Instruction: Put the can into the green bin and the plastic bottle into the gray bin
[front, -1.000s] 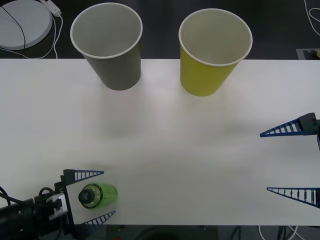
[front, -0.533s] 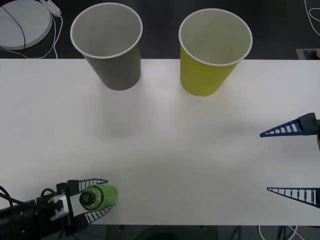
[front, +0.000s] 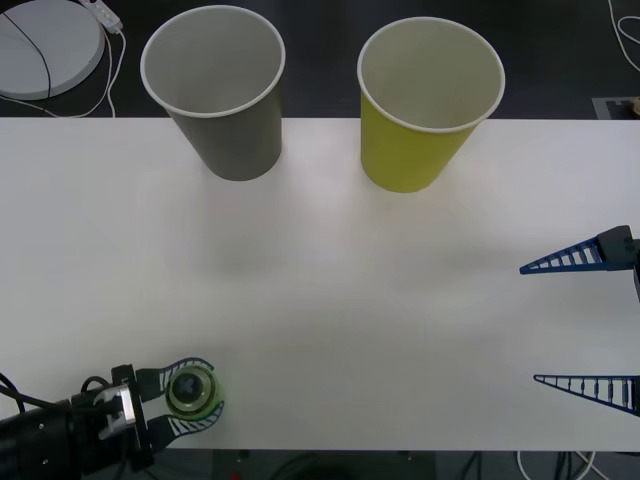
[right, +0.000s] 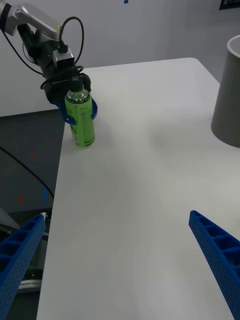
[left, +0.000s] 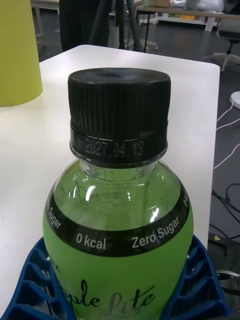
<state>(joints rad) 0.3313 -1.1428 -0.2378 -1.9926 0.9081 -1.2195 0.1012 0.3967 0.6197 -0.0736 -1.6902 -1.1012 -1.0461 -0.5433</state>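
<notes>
Left hand (front: 192, 392) now clamping plastic bottle (front: 194, 389) (upright)

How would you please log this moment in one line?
left gripper: shut on bottle, upright | right gripper: open, idle | bins: gray, green

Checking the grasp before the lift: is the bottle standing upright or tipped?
Upright: the bottle stands on the table, cap up, left gripper shut around it.

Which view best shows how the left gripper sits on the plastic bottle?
The right wrist view: the plastic bottle stands upright near the table's corner, the left gripper closed around its body. The left wrist view shows cap and label close up; the front view looks down on the cap.
</notes>
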